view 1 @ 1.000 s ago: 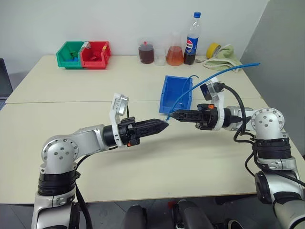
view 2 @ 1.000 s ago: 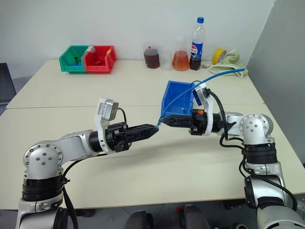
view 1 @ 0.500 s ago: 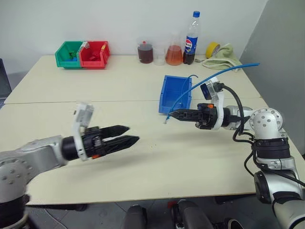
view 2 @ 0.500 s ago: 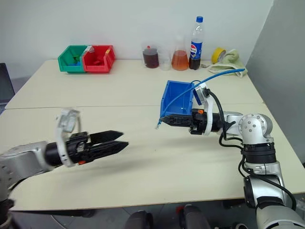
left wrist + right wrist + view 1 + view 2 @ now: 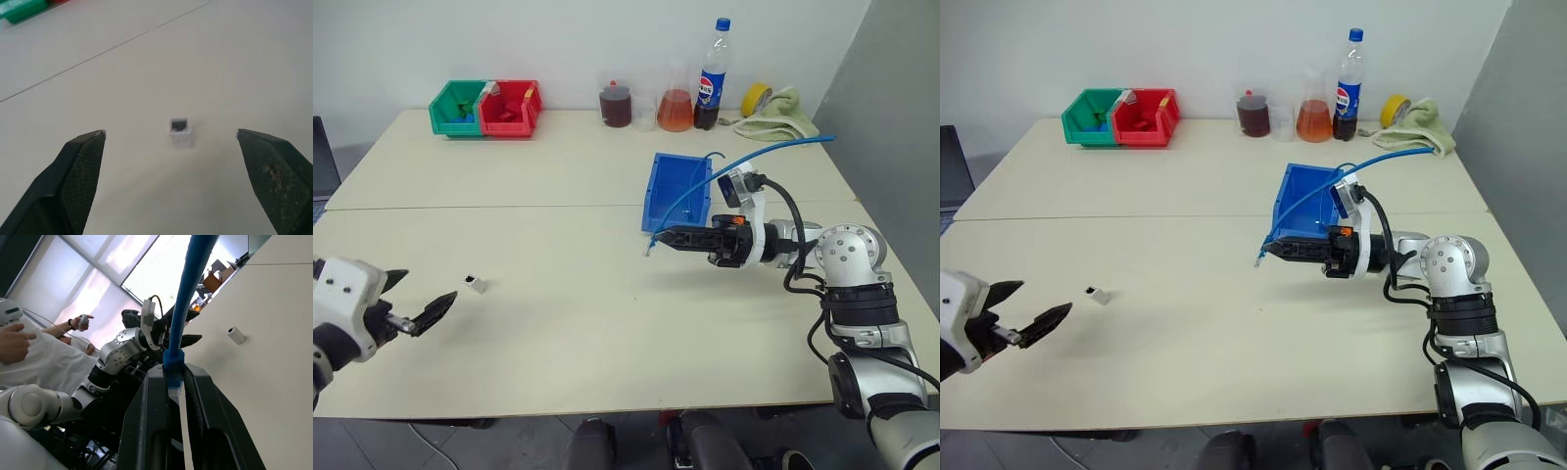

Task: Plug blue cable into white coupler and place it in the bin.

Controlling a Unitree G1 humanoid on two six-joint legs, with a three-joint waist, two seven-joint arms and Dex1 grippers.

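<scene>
Gripping blue cable, R pincer

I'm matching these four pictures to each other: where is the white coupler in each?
Left eye: white coupler on the table, left of centre, just ahead of the open left pincer.
Right eye: same spot.
Left wrist: centred between the fingers.
Right wrist: small, right of the blue cable.
Shared landmark: left pincer.

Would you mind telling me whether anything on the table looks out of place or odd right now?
The white coupler lies alone on the bare table, far from the blue cable held in the right gripper. The open left gripper is beside it, not touching.
</scene>
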